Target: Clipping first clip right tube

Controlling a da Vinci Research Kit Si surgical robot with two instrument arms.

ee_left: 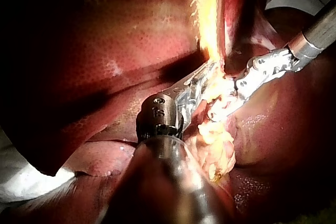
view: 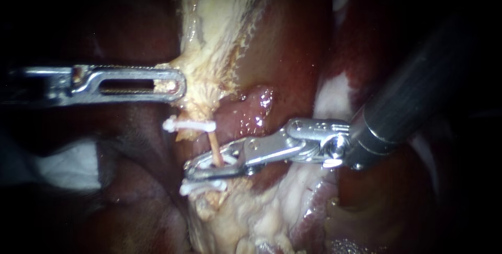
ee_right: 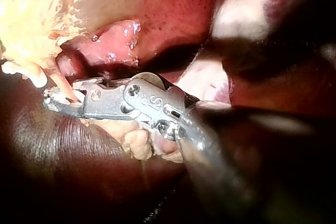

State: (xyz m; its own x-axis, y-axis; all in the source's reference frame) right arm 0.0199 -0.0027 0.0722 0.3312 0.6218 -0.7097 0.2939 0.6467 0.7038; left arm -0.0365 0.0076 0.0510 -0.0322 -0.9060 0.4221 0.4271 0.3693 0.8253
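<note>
Nearly upright tube (view: 215, 148), apparently within right tool (view: 194, 170)

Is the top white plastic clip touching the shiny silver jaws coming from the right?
Apart. The endoscope view shows bare thin orange tube between the upper white plastic clip and the open jaws of my right instrument.

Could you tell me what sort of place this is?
Probably a surgical bench: glossy dark red liver, small white plastic clips on a thin pinkish tube, and a slender silver metal left tool and right tool.
</note>
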